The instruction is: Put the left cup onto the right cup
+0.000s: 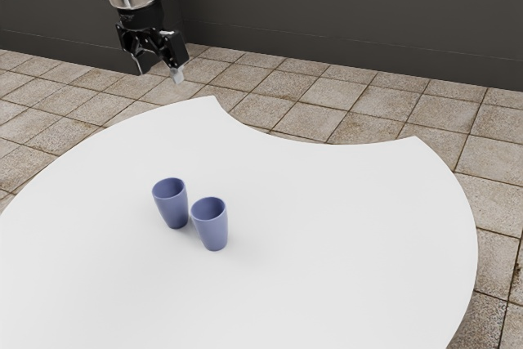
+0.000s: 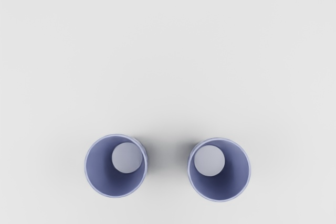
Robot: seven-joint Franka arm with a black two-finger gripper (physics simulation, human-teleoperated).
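Gripper hangs high, fingers apart, nothing betw. them. Left cup stands upright mid-table, well below the hand & off toward the exterior view's right. Right cup is just beside it, and the wrist view shows a clear gap betw. the two. Both mouths up, axes vertical, so prob. a straight-down approach onto the left cup's rim. Which cup is which in the wrist view: can't tell.

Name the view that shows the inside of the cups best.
The wrist view: it looks straight down into both cups, showing rims and pale bottoms. The exterior view shows them upright from the side, insides barely visible.
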